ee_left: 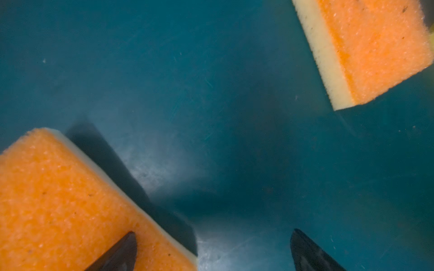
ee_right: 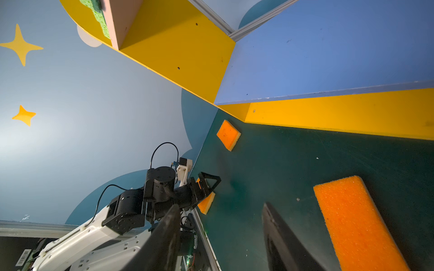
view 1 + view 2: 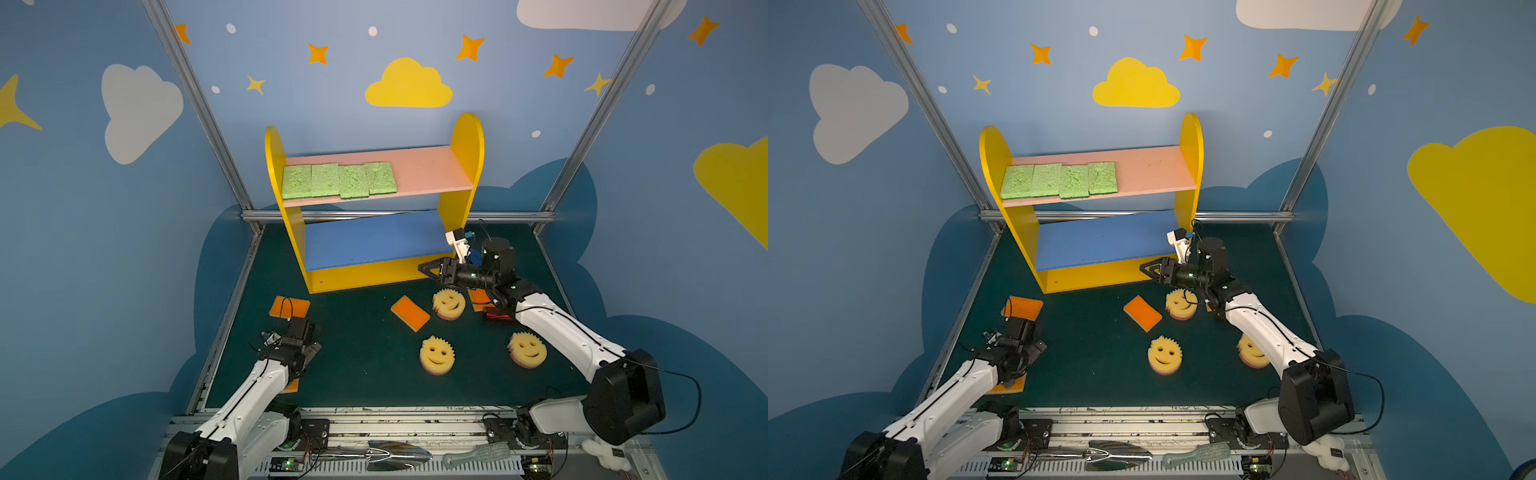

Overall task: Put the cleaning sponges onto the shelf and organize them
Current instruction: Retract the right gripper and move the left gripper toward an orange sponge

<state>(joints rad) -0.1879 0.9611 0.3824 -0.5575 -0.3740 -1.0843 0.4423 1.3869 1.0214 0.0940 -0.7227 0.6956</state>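
Note:
The shelf (image 3: 467, 137) (image 3: 1192, 137) holds several green cleaning sponges (image 3: 338, 179) (image 3: 1059, 179) in a row on its pink board; the blue board (image 3: 374, 239) is bare. On the mat lie three smiley sponges (image 3: 449, 304) (image 3: 437, 355) (image 3: 527, 350) and orange-topped ones (image 3: 289, 307) (image 3: 410, 312) (image 3: 478, 298). My left gripper (image 1: 213, 237) (image 3: 309, 355) points down, open, one finger over another orange sponge (image 1: 70, 199) (image 2: 206, 203), the other over bare mat. My right gripper (image 2: 220, 207) (image 3: 428, 268) lies level before the shelf's base, open and empty.
A dark red object (image 3: 498, 313) sits under the right arm. A metal trowel (image 3: 395, 451), a pale green brush (image 3: 478, 453) and a white plush (image 3: 602, 455) lie on the front rail. Aluminium frame posts (image 3: 199, 104) stand at the back corners.

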